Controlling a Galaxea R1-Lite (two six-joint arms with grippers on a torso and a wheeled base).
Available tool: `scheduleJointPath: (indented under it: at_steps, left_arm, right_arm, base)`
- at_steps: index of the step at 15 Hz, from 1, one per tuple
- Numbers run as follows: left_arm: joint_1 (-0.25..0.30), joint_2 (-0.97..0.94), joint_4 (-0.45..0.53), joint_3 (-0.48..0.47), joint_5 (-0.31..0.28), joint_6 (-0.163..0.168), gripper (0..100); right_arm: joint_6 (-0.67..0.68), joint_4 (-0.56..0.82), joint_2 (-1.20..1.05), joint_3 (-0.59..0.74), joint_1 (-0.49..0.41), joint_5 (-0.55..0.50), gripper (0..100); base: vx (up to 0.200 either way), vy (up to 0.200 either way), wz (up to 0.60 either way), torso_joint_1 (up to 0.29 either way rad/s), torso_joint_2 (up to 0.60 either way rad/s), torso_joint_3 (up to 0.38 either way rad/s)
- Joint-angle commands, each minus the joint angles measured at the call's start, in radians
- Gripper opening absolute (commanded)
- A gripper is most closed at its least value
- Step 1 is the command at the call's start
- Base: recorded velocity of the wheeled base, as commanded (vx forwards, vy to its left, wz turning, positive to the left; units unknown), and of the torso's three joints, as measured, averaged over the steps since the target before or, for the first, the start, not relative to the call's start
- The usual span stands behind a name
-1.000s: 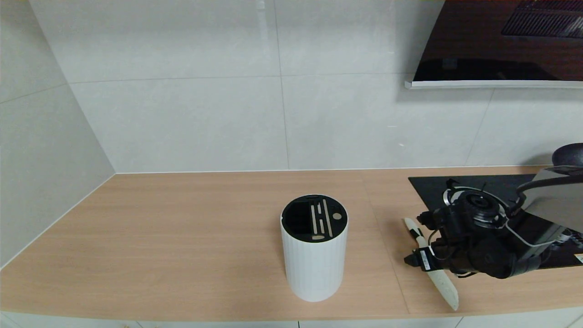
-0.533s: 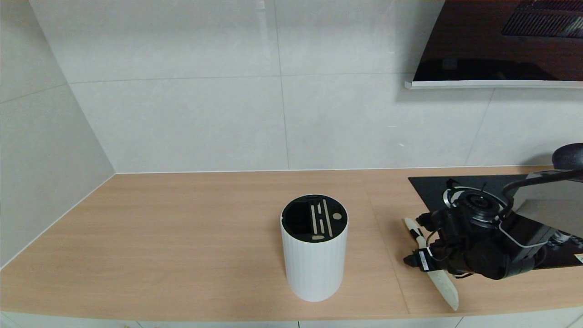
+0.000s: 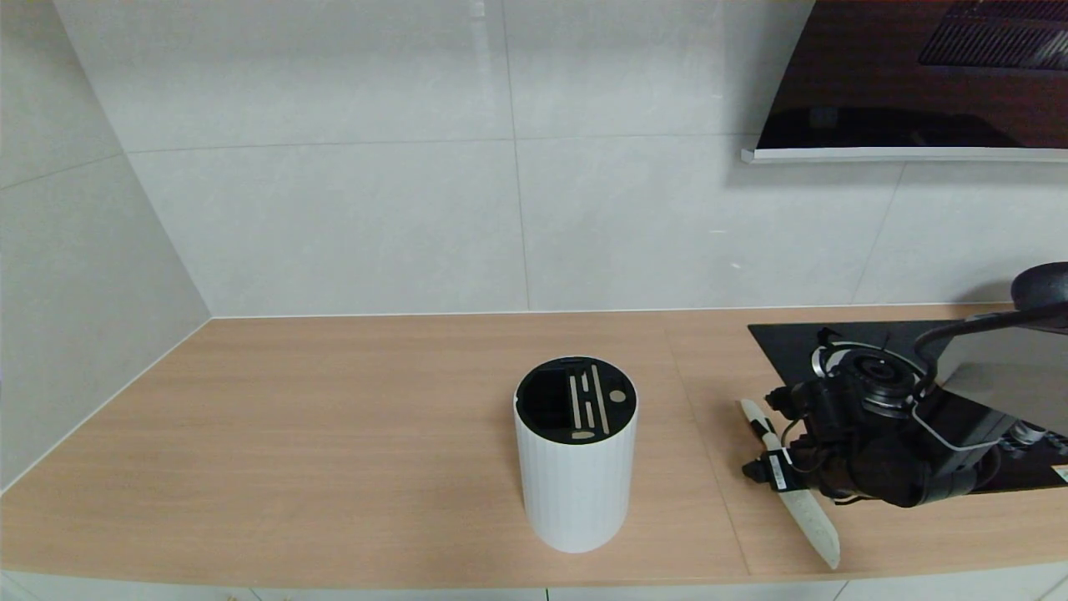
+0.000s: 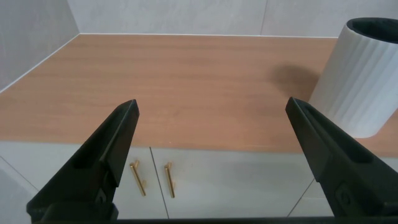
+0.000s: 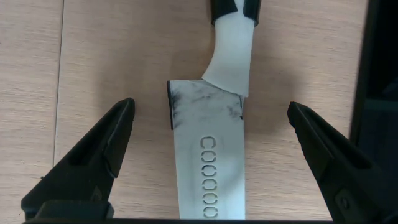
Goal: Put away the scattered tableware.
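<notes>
Wooden counter point(image 3: 334, 417) carried a white knife point(image 3: 813, 522) lying flat beside the stove point(image 3: 793, 342), well apart from the slotted holder point(image 3: 576, 476). The right gripper point(image 5: 211, 124) hung over it, jaws wide astride the blade point(image 5: 208, 174); gripping nearer the handle point(image 3: 755, 421) looked safer. The left gripper point(image 4: 211, 124) gaped wide too.

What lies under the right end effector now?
A white knife lies flat on the wooden counter, below the open right end effector. Its blade has a row of oval holes. In the head view the end effector covers the knife's middle.
</notes>
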Motion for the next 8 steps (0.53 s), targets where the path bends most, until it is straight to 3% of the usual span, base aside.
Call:
scheduleJointPath:
  at_steps: [1,4,5,8]
  left_arm:
    - [0.0,0.0,-0.001,0.002,0.0,0.0,100]
    - [0.0,0.0,0.0,0.0,0.002,0.0,100]
    - [0.0,0.0,0.0,0.0,0.0,0.0,100]
    - [0.0,0.0,-0.001,0.0,0.0,0.0,100]
  right_arm:
    - [0.0,0.0,0.004,-0.002,0.0,0.0,100]
    - [0.0,0.0,0.005,-0.002,0.0,0.0,100]
    - [0.0,0.0,0.01,-0.002,-0.001,0.0,0]
    - [-0.003,0.0,0.027,-0.002,-0.001,0.0,0]
  base:
    - [0.0,0.0,0.0,0.0,0.0,0.0]
    - [0.0,0.0,0.0,0.0,0.0,0.0]
    - [0.0,0.0,0.0,0.0,0.0,0.0]
    - [0.0,0.0,0.0,0.0,0.0,0.0]
